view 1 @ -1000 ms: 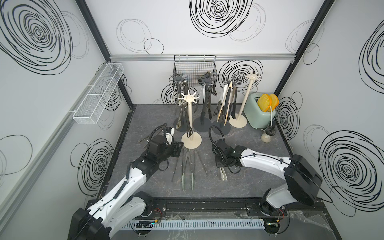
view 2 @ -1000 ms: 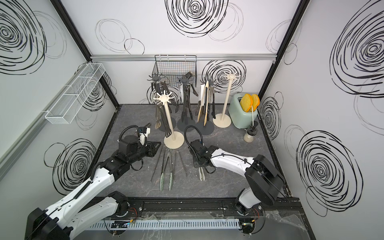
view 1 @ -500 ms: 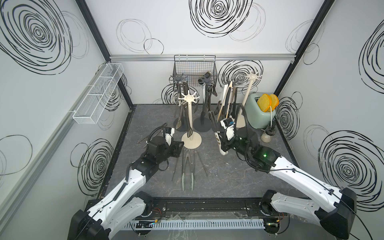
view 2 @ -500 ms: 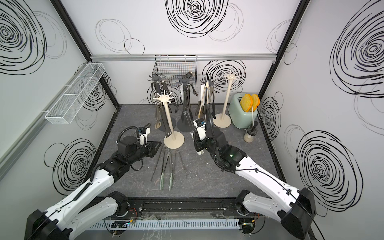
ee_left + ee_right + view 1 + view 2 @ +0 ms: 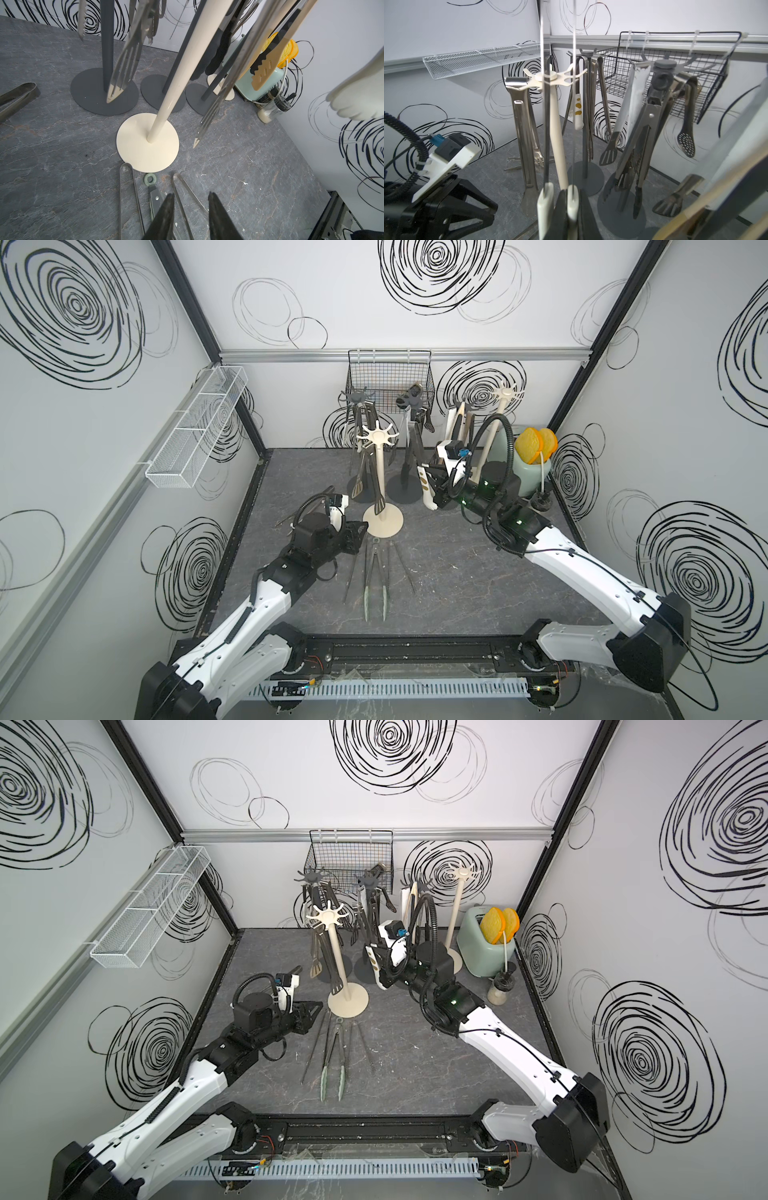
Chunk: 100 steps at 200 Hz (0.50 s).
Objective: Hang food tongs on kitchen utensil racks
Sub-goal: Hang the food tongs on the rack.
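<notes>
**Right arm.** The right gripper [image 5: 572,220] was clamped on the white-tipped tongs [image 5: 424,485], held roughly upright above the table, white ends down, just right of the near cream rack [image 5: 390,524]. Whether their steel arms touched a hook could not be told. **Left arm.** The left gripper [image 5: 189,216] hovered, jaws apart and empty, over the green-tipped tongs [image 5: 374,585] and plain steel tongs [image 5: 402,568] lying on the grey table [image 5: 457,593] just near of that rack's base. Further tongs hung on the dark grey racks [image 5: 355,398] at the far side.
</notes>
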Each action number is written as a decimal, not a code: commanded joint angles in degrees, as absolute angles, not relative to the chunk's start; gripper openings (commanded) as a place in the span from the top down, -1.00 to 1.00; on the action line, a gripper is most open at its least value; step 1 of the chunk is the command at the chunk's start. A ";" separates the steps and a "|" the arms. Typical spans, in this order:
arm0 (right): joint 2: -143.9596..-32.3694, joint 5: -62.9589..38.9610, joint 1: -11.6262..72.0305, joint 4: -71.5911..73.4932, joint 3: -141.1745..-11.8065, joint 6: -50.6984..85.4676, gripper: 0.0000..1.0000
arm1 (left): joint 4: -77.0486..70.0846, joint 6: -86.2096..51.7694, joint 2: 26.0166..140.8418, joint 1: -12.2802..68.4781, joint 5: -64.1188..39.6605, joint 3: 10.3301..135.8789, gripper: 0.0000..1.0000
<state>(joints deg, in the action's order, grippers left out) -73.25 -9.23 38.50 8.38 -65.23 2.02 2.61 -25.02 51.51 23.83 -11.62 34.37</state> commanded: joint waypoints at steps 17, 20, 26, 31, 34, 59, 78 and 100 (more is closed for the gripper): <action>-77.17 -15.09 38.52 12.65 -69.67 0.92 1.00 | -0.47 -24.70 51.51 23.48 -12.13 33.93 0.35; -77.43 -15.23 38.50 12.72 -69.89 0.92 1.00 | -0.53 -24.70 51.65 23.53 -12.14 33.93 0.36; -77.90 -15.42 38.61 12.66 -70.28 1.05 1.00 | -0.55 -24.70 51.62 23.48 -12.13 33.84 0.36; -78.31 -15.51 38.59 12.57 -70.58 1.14 1.00 | -0.64 -24.70 51.75 23.47 -12.17 33.84 0.35; -78.52 -15.52 38.63 12.50 -70.73 1.14 1.00 | -0.66 -24.72 51.75 23.47 -12.16 33.84 0.36; -79.75 -16.08 38.78 12.30 -71.84 1.28 1.00 | -1.03 -24.70 52.09 23.47 -12.41 33.75 0.36; -80.38 -16.17 39.01 11.91 -72.55 1.14 1.00 | -1.20 -24.70 52.20 23.49 -12.60 33.75 0.36; -80.81 -16.17 39.19 11.72 -72.86 1.15 1.00 | -1.27 -24.70 52.22 23.49 -12.74 33.75 0.36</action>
<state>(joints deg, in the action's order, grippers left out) -80.51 -15.16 38.74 9.67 -70.30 1.87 1.93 -24.95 51.92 23.83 -11.97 34.15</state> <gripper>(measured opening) 0.075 0.322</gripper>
